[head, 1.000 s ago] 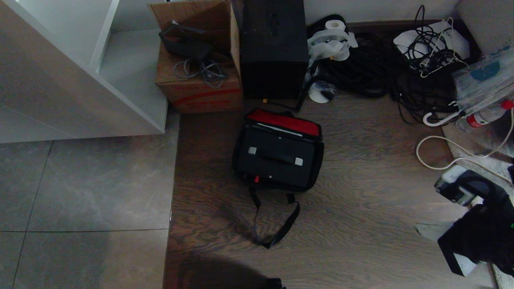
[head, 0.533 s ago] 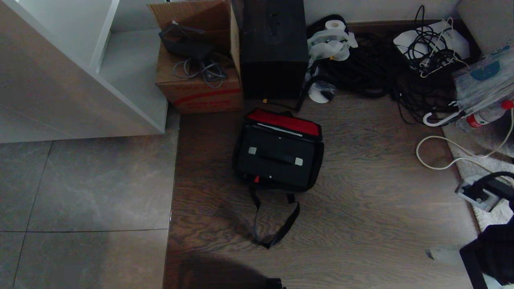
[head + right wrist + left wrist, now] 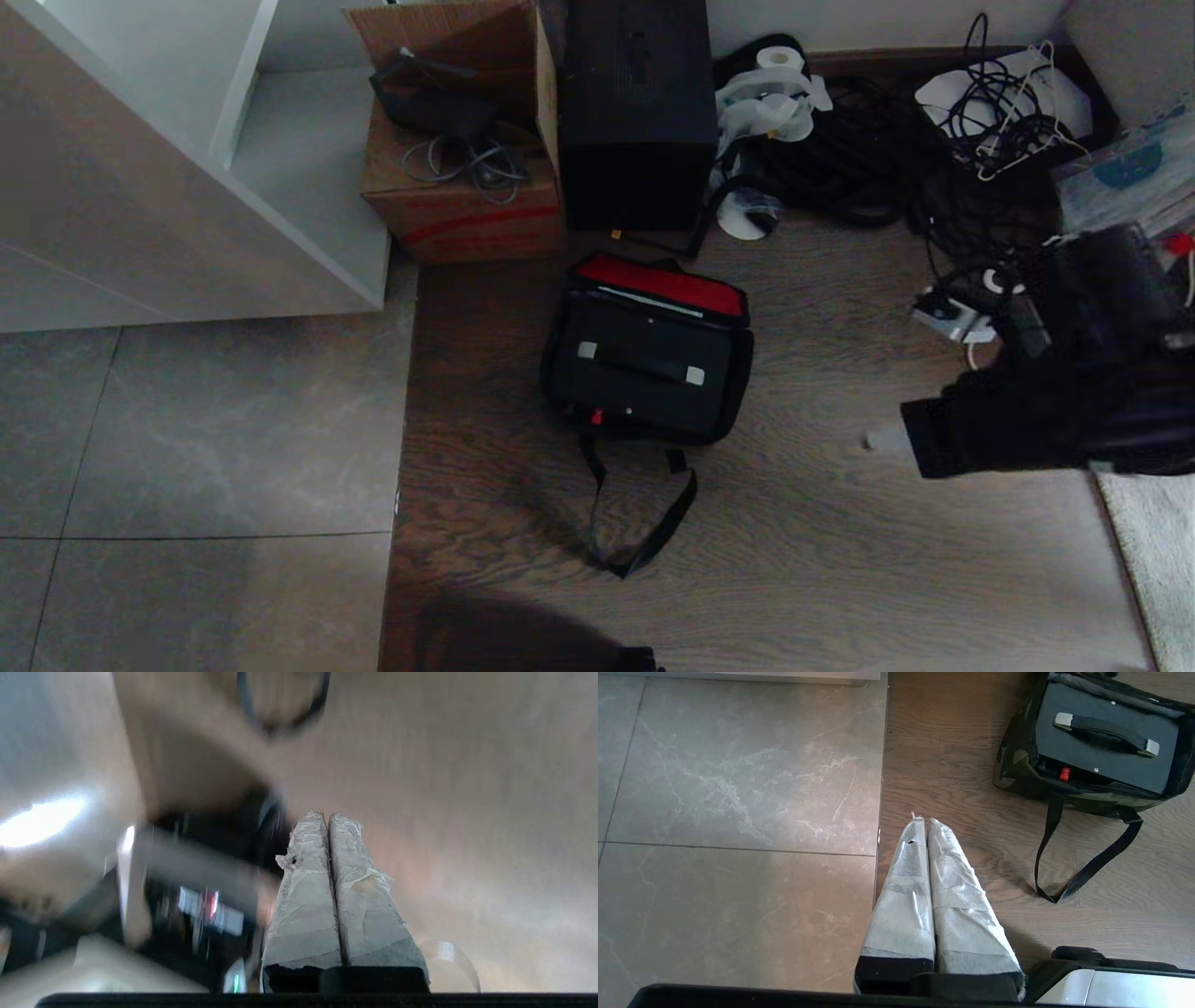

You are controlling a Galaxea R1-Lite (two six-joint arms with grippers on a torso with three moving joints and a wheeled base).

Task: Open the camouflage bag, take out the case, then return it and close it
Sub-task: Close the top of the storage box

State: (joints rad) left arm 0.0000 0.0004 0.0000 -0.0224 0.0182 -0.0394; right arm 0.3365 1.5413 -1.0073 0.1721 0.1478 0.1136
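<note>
**Bag open, case inside, right arm approaching**

One camouflage bag (image 3: pixel 644 369) lies unzipped on the wooden floor (image 3: pixel 822 551), one case (image 3: pixel 642 366) inside it. The right gripper (image 3: pixel 327 819), fingers pressed together, hangs well right of it; the left gripper (image 3: pixel 923 822) (likewise pressed together, empty) is parked. Next likely needs spreading fingers over the case's handle (image 3: pixel 640 362).

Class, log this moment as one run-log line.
camouflage bag: open | case: inside | right gripper: shut, empty | left gripper: shut, parked
</note>
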